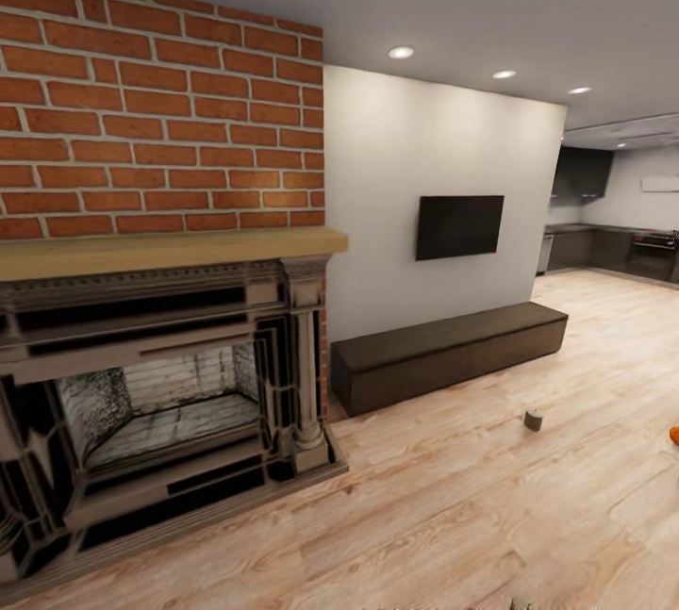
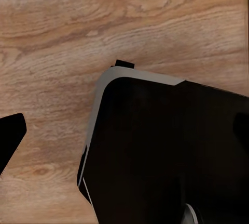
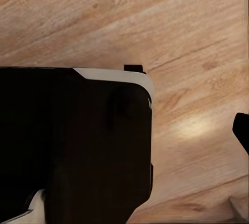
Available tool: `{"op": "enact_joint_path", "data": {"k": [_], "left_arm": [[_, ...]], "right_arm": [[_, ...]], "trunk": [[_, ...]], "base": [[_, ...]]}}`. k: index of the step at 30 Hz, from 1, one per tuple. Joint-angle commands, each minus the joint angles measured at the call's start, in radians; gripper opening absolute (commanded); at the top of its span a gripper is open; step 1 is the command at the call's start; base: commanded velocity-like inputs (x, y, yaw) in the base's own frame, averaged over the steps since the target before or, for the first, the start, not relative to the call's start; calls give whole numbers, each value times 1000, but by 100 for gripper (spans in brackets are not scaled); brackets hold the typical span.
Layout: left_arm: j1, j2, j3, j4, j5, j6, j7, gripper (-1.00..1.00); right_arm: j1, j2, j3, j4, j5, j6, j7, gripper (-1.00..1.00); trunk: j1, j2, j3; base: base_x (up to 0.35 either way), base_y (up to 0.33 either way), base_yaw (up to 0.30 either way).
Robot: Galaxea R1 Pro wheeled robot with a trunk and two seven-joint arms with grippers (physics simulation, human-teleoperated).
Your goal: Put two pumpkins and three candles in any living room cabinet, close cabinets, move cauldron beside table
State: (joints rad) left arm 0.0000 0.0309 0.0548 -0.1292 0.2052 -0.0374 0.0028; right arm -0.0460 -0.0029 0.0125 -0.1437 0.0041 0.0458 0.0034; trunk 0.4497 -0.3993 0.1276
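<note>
a red brick wall (image 1: 160, 110) rises above a pale wooden mantel (image 1: 170, 252), and under it sits an ornate dark fireplace (image 1: 160, 403) with a grey stone interior. on the white wall (image 1: 424, 157) to its right hangs a black tv (image 1: 459, 226). round ceiling lights (image 1: 402, 53) glow overhead. light wood floor (image 1: 471, 516) runs back to dark kitchen counters (image 1: 613, 252).

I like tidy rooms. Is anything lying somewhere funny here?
Yes. A candle sits on the bare wooden floor in front of the closed cabinet, and something orange, perhaps a pumpkin, lies on the floor at the right edge.
</note>
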Motion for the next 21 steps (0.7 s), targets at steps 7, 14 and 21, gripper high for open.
{"op": "enact_joint_path", "data": {"k": [7,14,21], "left_arm": [[0,0,5,0,2,-2,0,100],[0,0,5,0,2,-2,-3,100],[0,0,5,0,2,-2,-4,100]], "right_arm": [[0,0,1,-1,0,5,0,100],[0,0,1,-1,0,5,0,100],[0,0,1,-1,0,5,0,100]], "trunk": [[0,-1,-5],[0,-1,-10],[0,-1,-15]], "base": [[0,0,-268],[0,0,-269],[0,0,-269]]}}
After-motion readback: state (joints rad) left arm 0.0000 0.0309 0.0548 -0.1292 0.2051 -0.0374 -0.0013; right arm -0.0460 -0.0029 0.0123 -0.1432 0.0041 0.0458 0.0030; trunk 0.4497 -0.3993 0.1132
